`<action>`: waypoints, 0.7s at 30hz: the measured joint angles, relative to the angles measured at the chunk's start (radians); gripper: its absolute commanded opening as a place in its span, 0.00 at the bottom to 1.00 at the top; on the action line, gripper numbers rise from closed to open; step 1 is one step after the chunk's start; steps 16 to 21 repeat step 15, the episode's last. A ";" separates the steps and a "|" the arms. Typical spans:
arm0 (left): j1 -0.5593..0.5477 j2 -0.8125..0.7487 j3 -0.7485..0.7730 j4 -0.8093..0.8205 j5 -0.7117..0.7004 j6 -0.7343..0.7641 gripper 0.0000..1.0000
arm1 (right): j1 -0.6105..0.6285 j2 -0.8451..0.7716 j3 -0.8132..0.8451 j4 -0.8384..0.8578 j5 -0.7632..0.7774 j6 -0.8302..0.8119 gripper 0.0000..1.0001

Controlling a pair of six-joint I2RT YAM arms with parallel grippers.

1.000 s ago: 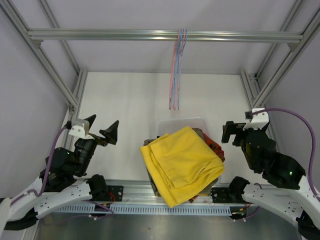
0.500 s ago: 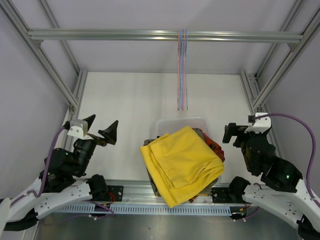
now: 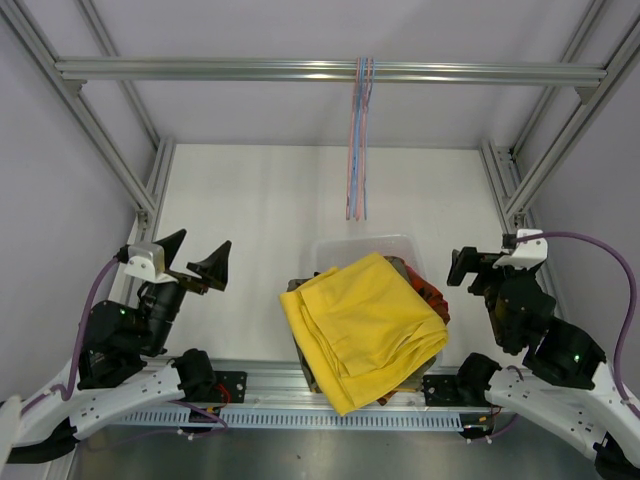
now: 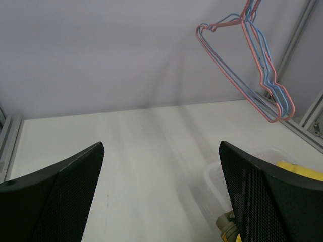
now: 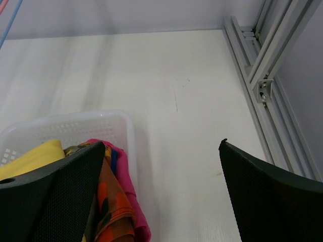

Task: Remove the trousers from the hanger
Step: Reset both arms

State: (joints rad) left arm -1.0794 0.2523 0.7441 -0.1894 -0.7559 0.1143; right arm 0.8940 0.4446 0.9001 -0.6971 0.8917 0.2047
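Yellow is the colour on top: a pair of plain yellow cloth trousers [image 3: 365, 325], folded, lies across the pile in the translucent white perforated plastic basket [image 3: 365, 241], its near corner spilling over the basket's front edge. Under it, at the right side, a fold of orange camouflage trousers [image 5: 108, 204] shows, with plain magenta-pink trousers [image 5: 129, 194] draped against the basket wall beside it and a thin sliver of blue cloth between them; I cannot make out more of the pile. The basket stands on the white worktop [image 3: 250, 200], between my two arms and close to the near edge. Behind it, well apart from the cloth, a bunch of thin pink and blue wire hangers [image 3: 356, 150] hangs from the aluminium rail [image 3: 200, 70] across the top of the frame. My left end effector [image 3: 203, 244] is released, its black fingers spread wide and grasping nothing, held off the worktop left of the basket. My right end effector [image 3: 472, 266] is likewise released and spread, just to the right of the basket and touching neither it nor the trousers.
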 measured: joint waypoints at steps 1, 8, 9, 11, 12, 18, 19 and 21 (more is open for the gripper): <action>0.000 0.000 0.000 0.000 0.000 0.000 0.99 | 0.000 0.000 -0.003 0.000 -0.003 0.000 1.00; 0.000 0.000 -0.001 0.000 0.000 0.000 0.99 | 0.000 -0.007 -0.005 0.021 -0.028 -0.014 0.99; 0.000 0.000 -0.002 0.001 0.000 0.000 0.99 | 0.000 -0.014 -0.009 0.026 -0.036 -0.015 0.99; 0.000 -0.002 -0.004 0.001 -0.001 0.000 0.99 | 0.001 -0.035 -0.020 0.037 -0.053 -0.018 0.99; 0.000 -0.004 -0.005 0.001 -0.001 0.000 0.99 | 0.001 -0.046 -0.025 0.041 -0.070 -0.018 0.99; 0.000 -0.007 -0.006 0.002 -0.001 0.000 0.99 | 0.001 -0.054 -0.027 0.057 -0.116 -0.020 1.00; 0.000 -0.007 -0.006 0.002 -0.001 0.000 0.99 | 0.001 -0.054 -0.027 0.057 -0.116 -0.020 1.00; 0.000 -0.007 -0.006 0.002 -0.001 0.000 0.99 | 0.001 -0.054 -0.027 0.057 -0.116 -0.020 1.00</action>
